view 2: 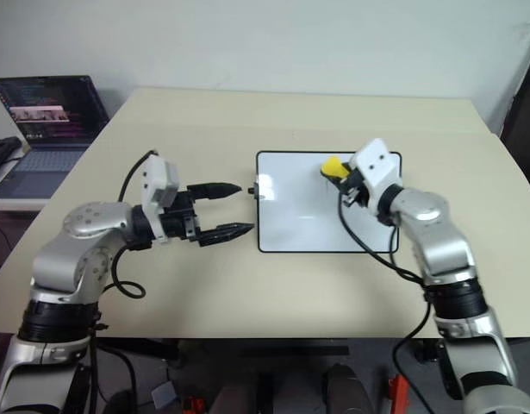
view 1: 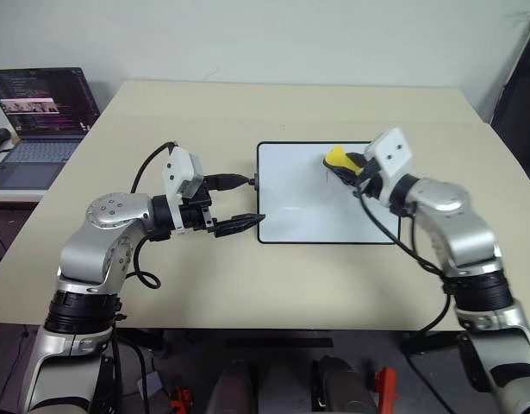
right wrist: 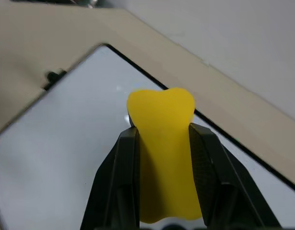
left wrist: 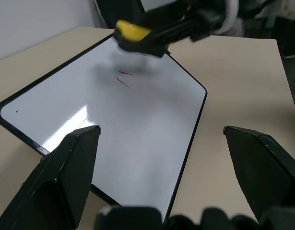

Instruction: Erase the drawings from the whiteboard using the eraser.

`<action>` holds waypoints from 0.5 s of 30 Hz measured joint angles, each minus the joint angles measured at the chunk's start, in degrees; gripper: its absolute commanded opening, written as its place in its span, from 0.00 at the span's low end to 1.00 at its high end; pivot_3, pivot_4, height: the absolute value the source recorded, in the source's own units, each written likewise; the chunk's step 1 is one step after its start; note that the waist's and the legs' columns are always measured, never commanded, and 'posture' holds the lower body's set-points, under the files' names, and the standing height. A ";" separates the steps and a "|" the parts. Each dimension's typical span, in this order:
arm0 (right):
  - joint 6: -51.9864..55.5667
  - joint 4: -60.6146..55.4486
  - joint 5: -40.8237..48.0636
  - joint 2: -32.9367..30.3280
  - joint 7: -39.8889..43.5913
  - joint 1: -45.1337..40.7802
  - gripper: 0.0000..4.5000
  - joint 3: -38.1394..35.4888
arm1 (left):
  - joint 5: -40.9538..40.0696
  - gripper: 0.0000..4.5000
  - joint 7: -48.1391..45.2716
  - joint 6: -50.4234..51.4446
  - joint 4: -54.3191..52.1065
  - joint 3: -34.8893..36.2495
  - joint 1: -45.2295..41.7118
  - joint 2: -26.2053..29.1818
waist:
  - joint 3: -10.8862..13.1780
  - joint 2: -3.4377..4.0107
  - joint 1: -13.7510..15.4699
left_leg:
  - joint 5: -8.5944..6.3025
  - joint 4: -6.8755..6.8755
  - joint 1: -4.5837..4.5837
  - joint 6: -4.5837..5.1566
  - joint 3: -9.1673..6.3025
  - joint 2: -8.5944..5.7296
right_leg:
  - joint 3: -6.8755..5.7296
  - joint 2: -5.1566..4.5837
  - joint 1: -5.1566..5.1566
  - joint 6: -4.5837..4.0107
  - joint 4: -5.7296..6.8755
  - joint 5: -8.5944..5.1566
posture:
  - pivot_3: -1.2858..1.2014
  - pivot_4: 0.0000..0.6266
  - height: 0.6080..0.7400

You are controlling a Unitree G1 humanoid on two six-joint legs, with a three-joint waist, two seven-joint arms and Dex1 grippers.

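Note:
The whiteboard (view 1: 299, 224) lies flat on the table, right of centre. A yellow eraser (view 1: 335, 156) is pinched in my right gripper (view 1: 342, 164), which is shut on it above the board's far right part. In the right wrist view the eraser (right wrist: 160, 110) bulges between the two fingers. Of the drawings, thin reddish strokes (left wrist: 122, 81) sit on the board just under the eraser, and a tiny dark dot (left wrist: 16, 111) lies near a corner. My left gripper (view 1: 252, 200) stands open at the board's left edge with nothing between its fingers.
An open laptop (view 1: 40, 121) stands on a side surface at the far left. A small black knob (view 1: 257, 182) sticks out of the board's left side, close to my left fingertips. Bare tan table surrounds the board.

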 measured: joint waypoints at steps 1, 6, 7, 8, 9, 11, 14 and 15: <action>-0.85 1.86 -1.18 0.79 -1.16 -0.49 0.25 0.48 | 0.00 1.00 0.01 0.01 -0.04 0.00 0.00 -0.02 | 0.00 0.00 0.22 | 0.00 -0.01 -0.03 0.00 0.01 -0.01 | 0.00 -0.02 -0.03 0.00 -0.01 0.00 | 0.52 0.24 1.00; -6.41 8.85 -4.65 2.22 -4.32 -3.79 0.25 1.09 | 0.01 1.00 0.05 0.03 -0.06 0.00 0.00 -0.01 | 0.00 0.00 0.45 | 0.00 -0.01 -0.02 0.00 -0.02 0.00 | -0.04 -0.01 -0.02 0.00 0.00 0.01 | 0.52 0.24 1.00; -7.13 9.87 -5.11 2.35 -4.77 -4.00 0.25 1.09 | 0.01 1.00 0.07 0.04 -0.08 0.00 0.00 0.00 | 0.00 0.00 0.45 | 0.00 0.00 -0.01 0.00 -0.03 0.00 | -0.04 -0.01 -0.01 0.00 0.02 0.01 | 0.52 0.24 1.00; -7.69 10.63 -5.46 2.45 -4.87 -4.24 0.25 1.15 | 0.01 1.00 0.13 0.06 -0.09 0.01 0.00 0.00 | 0.00 0.00 0.45 | 0.00 0.00 0.02 0.00 -0.02 0.00 | -0.04 -0.01 0.00 0.00 0.04 0.01 | 0.52 0.24 1.00; -7.95 11.23 -6.21 2.48 -4.83 -4.49 0.25 1.32 | 0.01 1.00 0.17 0.09 -0.13 0.00 0.00 0.00 | 0.00 0.00 0.45 | 0.00 0.00 0.08 0.00 -0.02 0.00 | -0.03 -0.01 0.06 -0.01 0.05 0.01 | 0.52 0.24 1.00; -8.08 11.73 -7.13 2.35 -4.47 -4.41 0.25 2.17 | 0.00 1.00 0.24 0.14 -0.26 0.01 0.01 0.01 | -0.03 -0.03 0.45 | 0.00 0.00 0.24 0.00 -0.02 -0.01 | -0.03 -0.01 0.20 -0.01 0.06 0.01 | 0.52 0.24 1.00; -8.39 10.84 -7.69 1.95 -2.29 -2.38 0.25 3.34 | 0.00 1.00 0.37 0.29 -0.32 -0.01 0.07 -0.02 | -0.10 -0.11 0.37 | -0.01 -0.05 0.73 0.01 0.00 0.01 | -0.01 0.01 0.73 -0.01 0.00 0.00 | 0.52 0.24 1.00; -8.58 9.95 -8.01 1.36 -0.63 -0.84 0.25 4.11 | 0.00 1.00 0.42 0.31 -0.37 0.00 0.09 0.02 | -0.11 -0.11 0.37 | -0.02 -0.07 1.04 0.02 -0.02 0.03 | -0.03 0.02 1.08 -0.02 -0.08 -0.01 | 0.52 0.24 1.00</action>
